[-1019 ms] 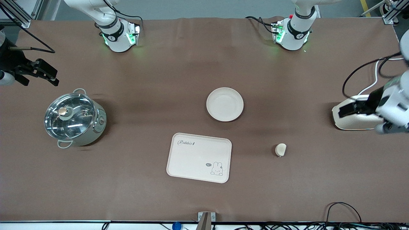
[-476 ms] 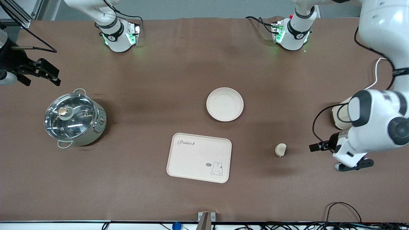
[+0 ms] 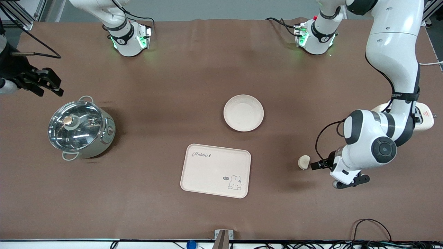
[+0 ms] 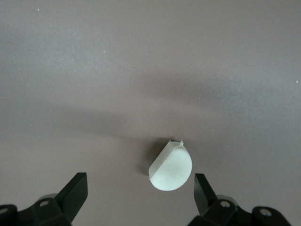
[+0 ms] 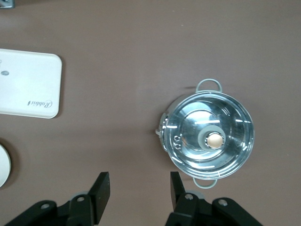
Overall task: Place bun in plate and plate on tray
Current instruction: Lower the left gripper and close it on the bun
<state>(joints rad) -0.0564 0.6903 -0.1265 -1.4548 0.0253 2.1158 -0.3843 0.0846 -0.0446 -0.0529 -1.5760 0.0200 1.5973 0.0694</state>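
**Left claw over the bun; bench stock counted**

Left claw [image 4: 140, 194]: fingers spread wide, empty, hanging over the bun with one finger to each side of it and neither touching. In the front view the left claw [image 3: 316, 165] shows just beside the bun, toward the left arm's end of the bench.

Right claw [image 5: 139, 192]: fingers partly apart, empty, up in the air near the pot at the right arm's end of the bench; the right arm waits there.

Surface: one bench [image 3: 173, 86], covered edge to edge in a plain brown mat with faint creases. Room: grey floor and metal framing past the arm bases; cables along the edge nearest the front camera.

Count of items on the bench:
- Bun [image 3: 304, 162], one. Pale cream, half-moon, lying on the bare mat, apart from plate and tray.
- Plate [image 3: 243, 113], one. Round, cream-white, raised rim, nothing in it, near the middle of the bench.
- Tray [image 3: 215, 170], one. Cream, rectangular, rounded corners, "Rabbit" lettering and a rabbit drawing; nearer the front camera than the plate, nothing on it.
- Pot [image 3: 80, 128], one. Steel, two loop handles, glass lid with a knob.
- Cream appliance [image 3: 426, 119], one, largely hidden by the left arm.
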